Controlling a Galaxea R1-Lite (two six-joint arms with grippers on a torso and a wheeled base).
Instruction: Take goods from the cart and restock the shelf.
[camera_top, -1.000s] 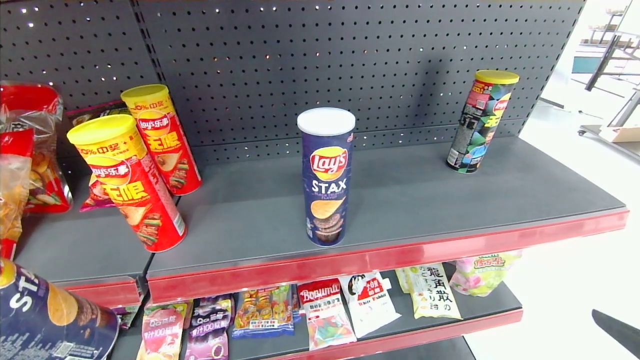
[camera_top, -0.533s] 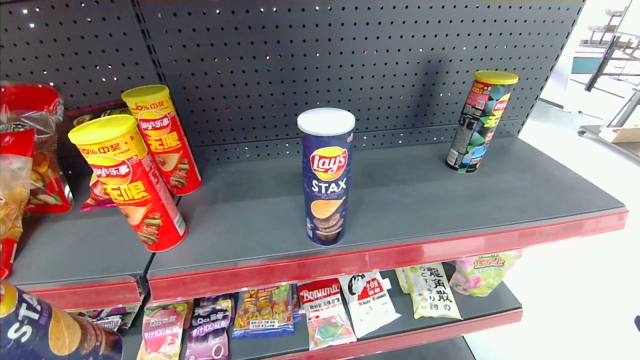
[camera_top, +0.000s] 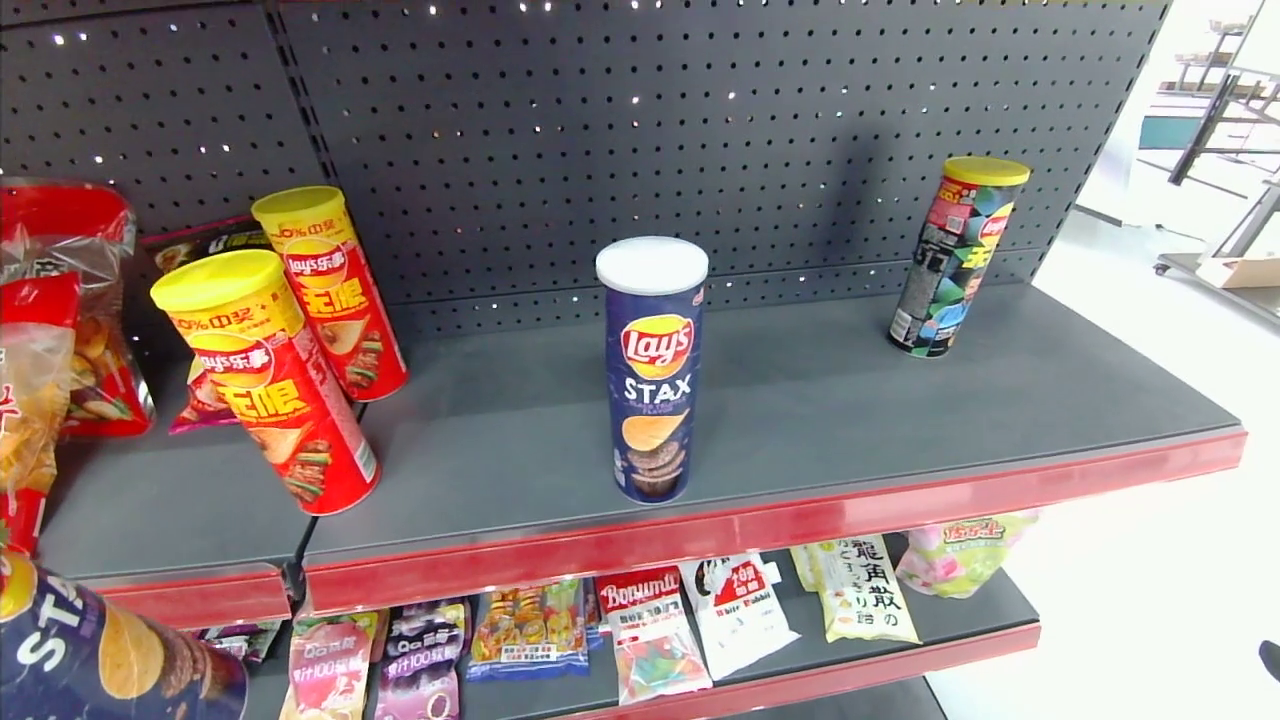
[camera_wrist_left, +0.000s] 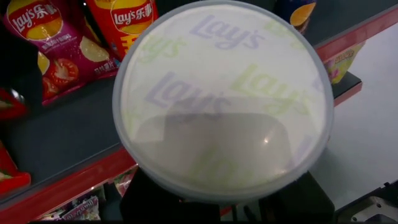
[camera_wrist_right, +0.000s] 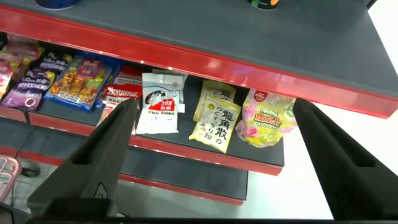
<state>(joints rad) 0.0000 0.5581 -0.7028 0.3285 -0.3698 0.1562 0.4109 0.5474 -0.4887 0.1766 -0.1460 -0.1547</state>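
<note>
**Head view:** The blue chip can (camera_top: 100, 650) is held at the lower left, below and in front of the upper shelf (camera_top: 820, 400), and is not yet on it. A matching can (camera_top: 652, 370) stands upright near the shelf's front edge. A red can (camera_top: 265, 385) stands well to its left.

**Left wrist view:** The white lid (camera_wrist_left: 224, 99) faces the camera. The left gripper (camera_wrist_left: 217, 202) is clamped on the can body beneath it. Judgement: the can is a light, stiff cardboard tube, smooth-walled, crushable and prone to tipping. Hold it mid-body with moderate force, never by the lid.

**Right wrist view:** The right gripper (camera_wrist_right: 214, 112) is spread wide and empty, in front of the lower shelf (camera_wrist_right: 205, 152) of snack bags (camera_wrist_right: 214, 121).
</note>
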